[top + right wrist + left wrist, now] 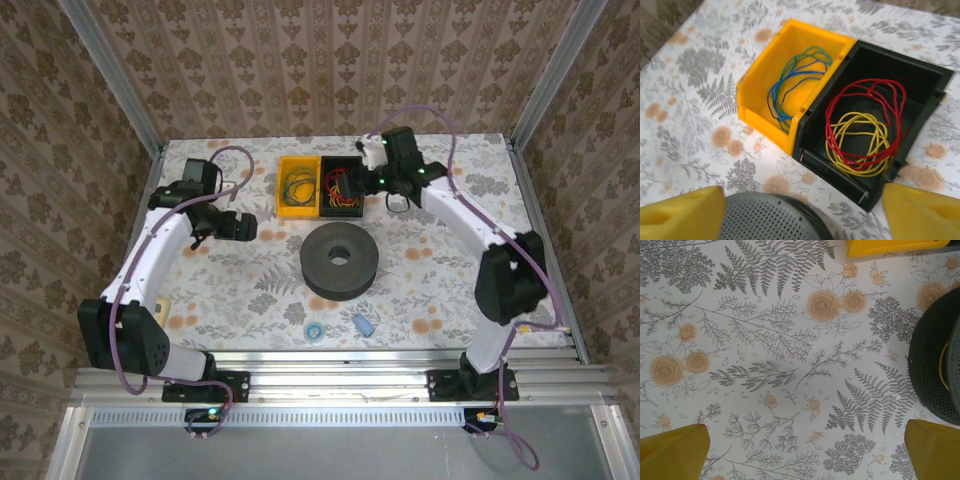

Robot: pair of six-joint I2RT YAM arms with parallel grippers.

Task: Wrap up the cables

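The left pincer (804, 450) hangs with its two yellow fingertips (672, 452) wide apart, nothing between them but the flowered tablecloth (765, 340). The right pincer (801, 212) is spread not quite as wide, and it too grips nothing; it hovers beside the two bins.

The bins sit touching, side by side at the far end of the table: one yellow bin (765, 125) and one black bin (812, 137). The red cable (829, 125) lies loosely coiled in the black bin, tangled over one yellow cable (855, 145). The yellow bin holds a blue wire (777, 100) and a green wire (812, 50), looped together.

One dark grey spool (318, 262) lies flat in the middle of the table, just in front of the bins, with a yellow wire around its core. Nearer the arms' bases are two small things: a blue ring (315, 330) and a pale blue cylinder (362, 324), close together.
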